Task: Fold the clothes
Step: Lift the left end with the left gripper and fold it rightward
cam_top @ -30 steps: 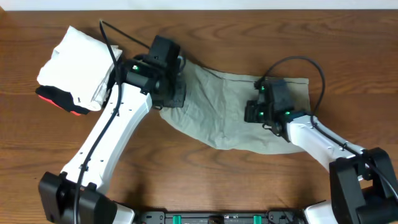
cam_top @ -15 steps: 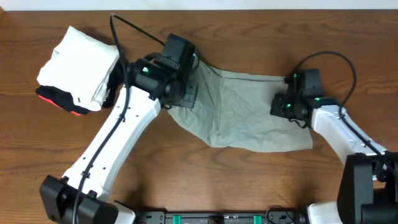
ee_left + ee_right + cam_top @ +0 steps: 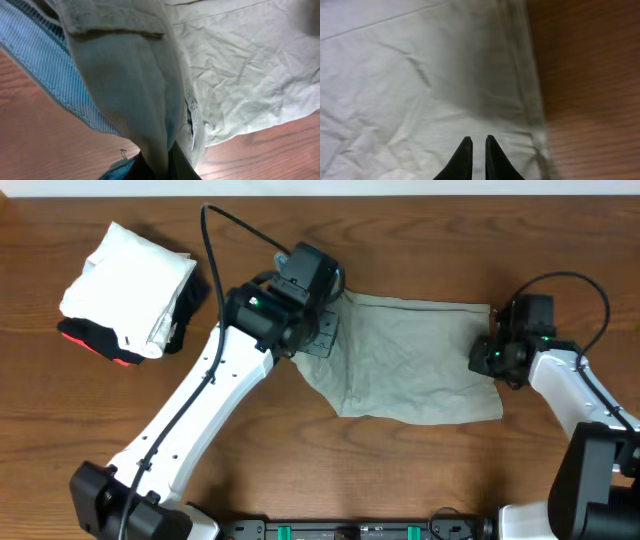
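The khaki trousers (image 3: 420,360) lie spread on the wooden table between my two arms. My left gripper (image 3: 322,335) is shut on their left end and holds it lifted. In the left wrist view a fold of the cloth (image 3: 130,75) is pinched between the fingers (image 3: 161,167), with blue striped lining showing beside it. My right gripper (image 3: 488,358) is over the right edge of the trousers. In the right wrist view its fingers (image 3: 478,142) are almost together above the flat cloth (image 3: 395,75), with no fold between them.
A white folded garment (image 3: 125,280) lies at the far left on black and red folded garments (image 3: 100,345). Bare wood (image 3: 590,75) shows right of the trousers' hem. The left arm (image 3: 200,420) crosses the front left of the table.
My left gripper has carried the trousers' left end to the right. My right gripper has moved right across the cloth to its right edge, and the cloth now lies flatter.
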